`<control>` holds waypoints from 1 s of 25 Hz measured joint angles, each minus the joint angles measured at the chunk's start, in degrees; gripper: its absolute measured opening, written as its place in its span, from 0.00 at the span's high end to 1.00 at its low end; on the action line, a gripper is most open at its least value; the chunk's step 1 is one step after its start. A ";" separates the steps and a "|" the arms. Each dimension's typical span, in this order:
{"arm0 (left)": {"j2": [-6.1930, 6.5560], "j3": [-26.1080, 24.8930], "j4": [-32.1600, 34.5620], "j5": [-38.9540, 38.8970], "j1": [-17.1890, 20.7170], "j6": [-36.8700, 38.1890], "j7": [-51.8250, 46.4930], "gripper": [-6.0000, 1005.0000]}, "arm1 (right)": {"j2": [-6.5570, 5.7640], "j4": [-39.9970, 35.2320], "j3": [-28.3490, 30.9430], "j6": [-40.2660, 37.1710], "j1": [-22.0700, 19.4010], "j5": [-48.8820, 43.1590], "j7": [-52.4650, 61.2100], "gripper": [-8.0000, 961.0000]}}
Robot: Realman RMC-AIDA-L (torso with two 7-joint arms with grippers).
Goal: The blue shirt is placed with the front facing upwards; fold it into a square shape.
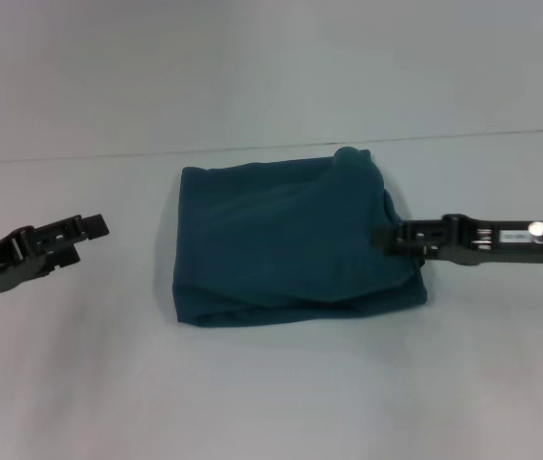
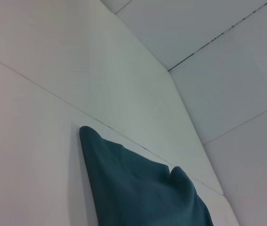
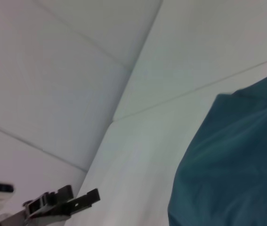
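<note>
The blue shirt (image 1: 290, 240) lies on the white table as a folded, roughly square bundle with no lettering showing. Its far right corner bulges up. The shirt also shows in the left wrist view (image 2: 138, 193) and in the right wrist view (image 3: 237, 160). My right gripper (image 1: 387, 238) reaches in from the right, and its tip is above the shirt's right edge about halfway along. My left gripper (image 1: 94, 227) hangs over the table to the left, well apart from the shirt's left edge. The right wrist view shows it far off (image 3: 84, 197).
The white table (image 1: 271, 393) spreads around the shirt on all sides. A white wall (image 1: 271, 67) rises behind it, meeting the table well past the shirt's far edge.
</note>
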 joint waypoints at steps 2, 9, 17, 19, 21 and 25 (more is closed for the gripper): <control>-0.05 0.01 -0.02 0.00 0.00 -0.19 0.13 0.13 | 1.74 0.23 0.00 3.39 0.30 0.10 -0.52 0.43; -0.17 0.16 -0.15 -0.02 -0.48 -0.40 0.18 0.13 | 4.25 2.18 -0.97 14.21 4.24 -0.56 -0.38 0.43; -0.24 0.02 -0.26 -0.23 -0.51 -0.67 0.21 0.13 | 3.92 3.97 -5.67 23.51 7.58 -7.70 8.22 0.43; -0.17 0.01 -0.26 -0.33 -0.51 -0.68 0.21 0.13 | 3.51 2.72 -5.55 23.32 7.15 -8.61 10.01 0.43; -0.12 0.02 -0.24 -0.46 -0.49 -0.67 0.22 0.13 | 2.51 1.37 -5.62 22.65 6.33 -8.79 12.27 0.43; -0.08 0.01 -0.18 -0.52 -0.47 -0.67 0.22 0.13 | 0.55 -1.51 -5.33 18.83 5.09 -8.93 14.74 0.43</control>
